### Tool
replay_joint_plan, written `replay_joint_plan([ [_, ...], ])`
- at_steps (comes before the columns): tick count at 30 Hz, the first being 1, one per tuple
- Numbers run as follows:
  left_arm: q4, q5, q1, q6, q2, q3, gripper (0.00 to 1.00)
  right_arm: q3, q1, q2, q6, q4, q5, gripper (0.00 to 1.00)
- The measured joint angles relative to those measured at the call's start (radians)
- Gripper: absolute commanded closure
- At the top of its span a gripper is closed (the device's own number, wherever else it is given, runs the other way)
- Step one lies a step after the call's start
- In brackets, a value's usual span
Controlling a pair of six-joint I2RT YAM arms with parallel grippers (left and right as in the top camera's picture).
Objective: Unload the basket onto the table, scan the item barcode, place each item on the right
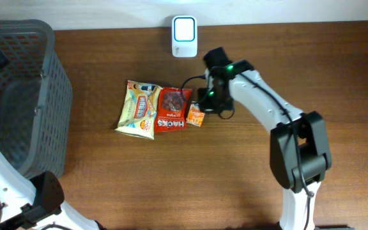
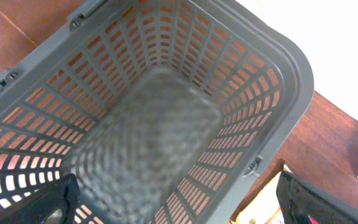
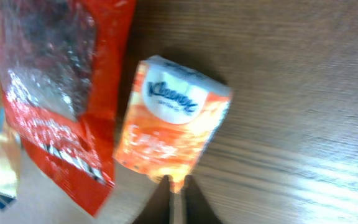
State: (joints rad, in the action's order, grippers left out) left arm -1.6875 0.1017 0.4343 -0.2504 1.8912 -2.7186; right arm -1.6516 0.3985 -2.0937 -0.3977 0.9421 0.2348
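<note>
The left claw (image 2: pixel 179 210) hangs wide open and empty over a grey basket (image 2: pixel 283 68). On the tabletop (image 3: pixel 303 93), the right claw (image 3: pixel 176 198) is pinched almost shut but empty by the near edge of an orange Kleenex pack (image 3: pixel 173 118), which lies just ahead of it, a red bag (image 3: pixel 48 93) just to its left. The grasp step seems still to come; then the pack likely needs lifting and its barcode turning toward the white scanner (image 1: pixel 184 36) beyond the claw.

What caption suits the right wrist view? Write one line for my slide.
Right gripper closed at the edge of an orange Kleenex pack beside a red snack bag on the wooden table.
</note>
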Motion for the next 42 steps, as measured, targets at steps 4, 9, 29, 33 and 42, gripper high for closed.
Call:
replay_joint_plan([
  [4, 0.000, 0.000, 0.000, 0.000, 0.000, 0.000, 0.01, 0.000, 0.045, 0.000, -0.059, -0.032, -0.043, 0.96],
  [9, 0.000, 0.000, 0.000, 0.000, 0.000, 0.000, 0.01, 0.052, 0.045, 0.000, -0.109, -0.069, -0.071, 0.96],
  [29, 0.000, 0.000, 0.000, 0.000, 0.000, 0.000, 0.01, 0.153, 0.045, 0.003, -0.130, 0.048, -0.358, 0.96],
  [33, 0.000, 0.000, 0.000, 0.000, 0.000, 0.000, 0.01, 0.014, 0.045, 0.003, -0.126, 0.174, -0.351, 0.96],
  [42, 0.000, 0.000, 0.000, 0.000, 0.000, 0.000, 0.01, -0.108, 0.110, 0.003, 0.031, 0.063, -0.203, 0.34],
])
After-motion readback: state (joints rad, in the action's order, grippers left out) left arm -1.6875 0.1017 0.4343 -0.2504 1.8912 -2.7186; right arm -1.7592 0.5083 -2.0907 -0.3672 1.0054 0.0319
